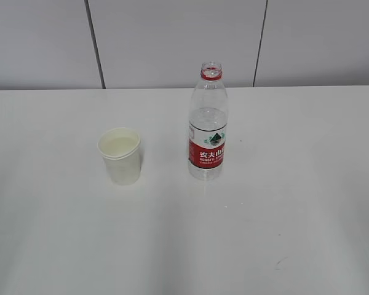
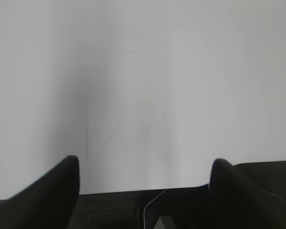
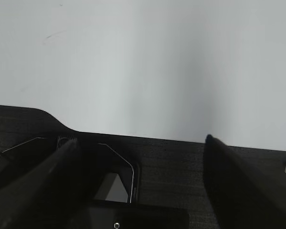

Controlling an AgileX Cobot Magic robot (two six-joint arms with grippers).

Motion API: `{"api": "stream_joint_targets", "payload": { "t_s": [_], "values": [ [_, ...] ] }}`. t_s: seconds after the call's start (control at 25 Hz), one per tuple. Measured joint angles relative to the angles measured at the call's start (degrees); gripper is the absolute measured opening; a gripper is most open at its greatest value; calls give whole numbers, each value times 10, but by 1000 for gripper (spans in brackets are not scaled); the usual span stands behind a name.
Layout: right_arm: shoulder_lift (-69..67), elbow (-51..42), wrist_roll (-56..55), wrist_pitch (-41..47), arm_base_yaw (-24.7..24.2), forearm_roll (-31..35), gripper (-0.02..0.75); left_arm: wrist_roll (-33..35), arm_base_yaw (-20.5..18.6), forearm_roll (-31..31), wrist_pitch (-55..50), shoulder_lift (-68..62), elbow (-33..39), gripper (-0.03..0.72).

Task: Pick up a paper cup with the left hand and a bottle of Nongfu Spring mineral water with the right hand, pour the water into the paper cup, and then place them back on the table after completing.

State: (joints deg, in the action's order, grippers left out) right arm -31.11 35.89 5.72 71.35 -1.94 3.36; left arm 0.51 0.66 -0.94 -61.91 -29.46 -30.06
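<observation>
Two sets of jaws spread wide, empty; ribbed clear plastic bottle, tapered paper cup.

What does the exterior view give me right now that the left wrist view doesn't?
Only the exterior view shows the paper cup and the uncapped bottle, both standing upright and apart on the table, cup to the left of bottle, with the grey wall panels behind. No arm appears in it.

Only the left wrist view shows the left hand: its two dark fingers spread wide with nothing between them, above a dark surface at the table's near edge.

Both show the bare white tabletop.
</observation>
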Motion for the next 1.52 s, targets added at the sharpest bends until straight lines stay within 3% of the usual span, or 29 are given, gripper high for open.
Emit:
{"api": "stream_joint_targets", "payload": {
  "t_s": [0.6, 0.88, 1.52],
  "values": [
    [177, -50, 0, 5, 0, 1, 587, 0, 0, -1, -3, 149, 0, 512],
    [272, -75, 0, -43, 0, 1, 587, 0, 0, -1, -7, 234, 0, 512],
    [321, -77, -8, -50, 0, 0, 587, 0, 0, -1, -14, 298, 0, 510]
  ]
}}
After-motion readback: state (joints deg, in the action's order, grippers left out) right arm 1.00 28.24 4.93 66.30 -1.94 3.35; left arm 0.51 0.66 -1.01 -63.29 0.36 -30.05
